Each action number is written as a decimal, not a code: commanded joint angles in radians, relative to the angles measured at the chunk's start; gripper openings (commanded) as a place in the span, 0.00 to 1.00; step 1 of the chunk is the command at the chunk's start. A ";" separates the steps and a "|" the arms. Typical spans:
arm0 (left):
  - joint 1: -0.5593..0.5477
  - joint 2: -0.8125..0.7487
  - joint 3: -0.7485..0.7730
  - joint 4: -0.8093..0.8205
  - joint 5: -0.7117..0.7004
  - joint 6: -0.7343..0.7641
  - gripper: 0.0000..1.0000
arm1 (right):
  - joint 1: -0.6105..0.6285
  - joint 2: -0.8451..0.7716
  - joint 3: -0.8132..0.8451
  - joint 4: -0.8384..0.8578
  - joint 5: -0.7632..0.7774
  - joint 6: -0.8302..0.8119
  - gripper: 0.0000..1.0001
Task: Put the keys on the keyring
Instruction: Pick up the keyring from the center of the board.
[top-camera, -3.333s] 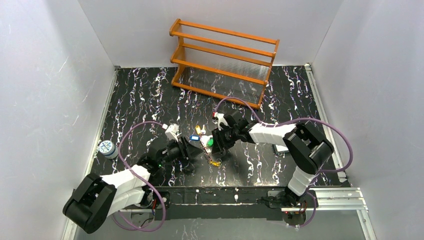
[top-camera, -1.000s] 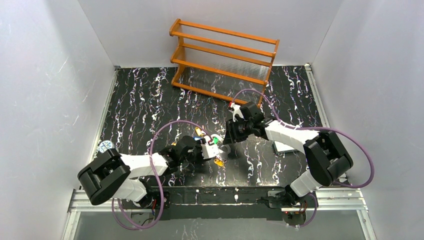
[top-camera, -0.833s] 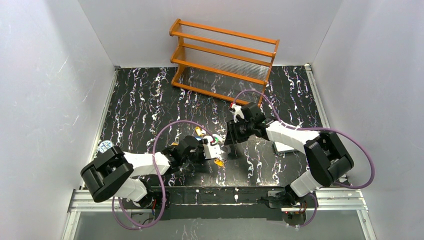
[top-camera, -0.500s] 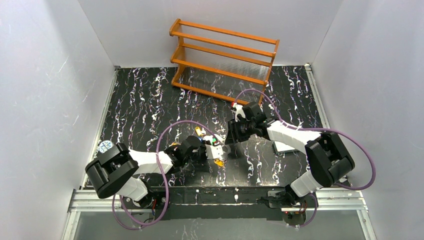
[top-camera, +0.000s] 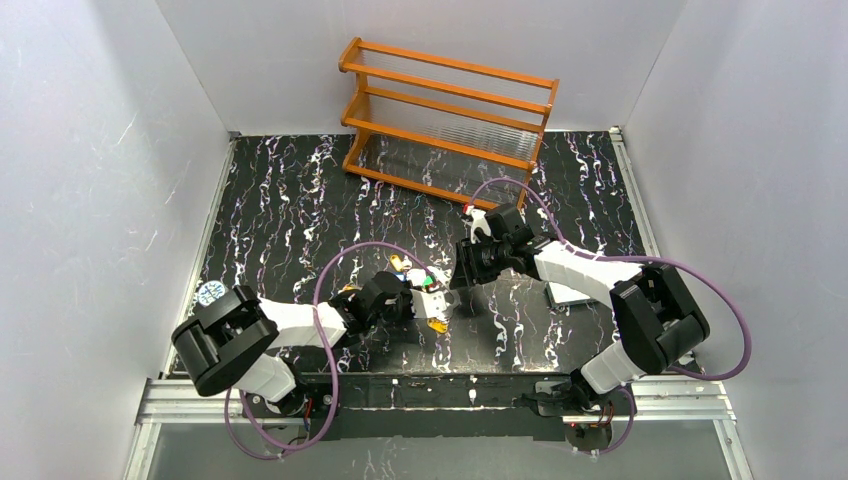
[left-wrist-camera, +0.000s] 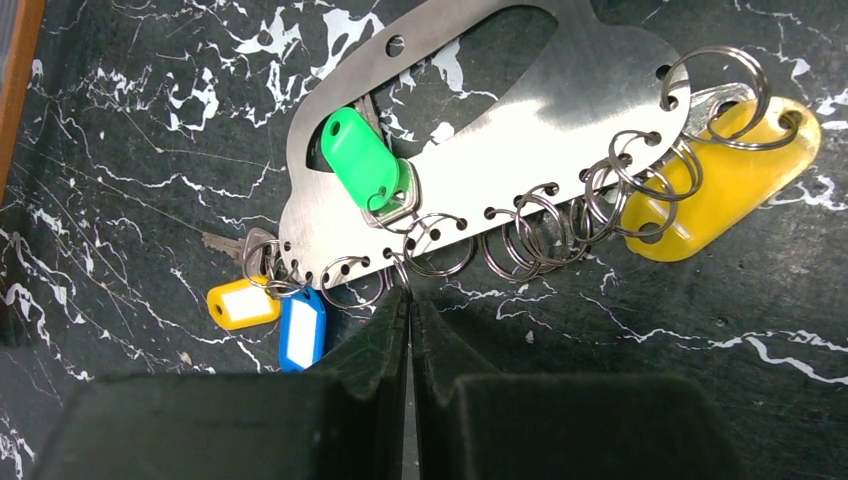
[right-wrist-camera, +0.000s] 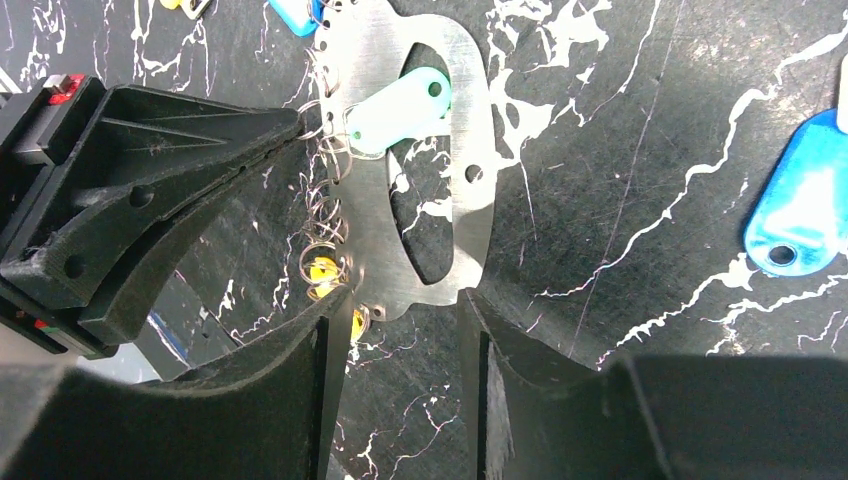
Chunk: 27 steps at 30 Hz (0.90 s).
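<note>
The keyring (left-wrist-camera: 520, 130) is a flat metal plate with an oval cut-out and several wire split rings along its edge; it also shows in the right wrist view (right-wrist-camera: 455, 140). On it hang keys with a green tag (left-wrist-camera: 358, 157), a large yellow tag (left-wrist-camera: 735, 185), a small yellow tag (left-wrist-camera: 240, 302) and a blue tag (left-wrist-camera: 300, 330). My left gripper (left-wrist-camera: 408, 297) is shut, pinching one upright split ring at the plate's edge. The right gripper (right-wrist-camera: 400, 300) hovers part open above the plate's narrow end, with neither finger touching it. A loose blue key tag (right-wrist-camera: 800, 200) lies apart on the mat.
An orange wooden rack (top-camera: 447, 120) stands at the back of the black marbled mat. A round blue-and-white disc (top-camera: 209, 293) sits at the left edge. A white flat object (top-camera: 570, 295) lies under the right forearm. Purple cables (top-camera: 345, 255) arch over both arms.
The left gripper has edged right to the plate and its jaws have shut on a ring. The right arm has moved up and to the right.
</note>
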 joint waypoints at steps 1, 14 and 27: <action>-0.005 -0.058 0.014 0.006 -0.005 -0.013 0.00 | -0.006 -0.032 -0.001 0.005 -0.021 -0.012 0.52; -0.005 -0.177 0.022 -0.042 0.000 -0.185 0.00 | -0.006 -0.052 -0.003 0.017 -0.049 -0.024 0.61; -0.005 -0.288 0.046 -0.105 0.040 -0.443 0.00 | -0.006 -0.217 -0.067 0.152 -0.126 -0.085 0.84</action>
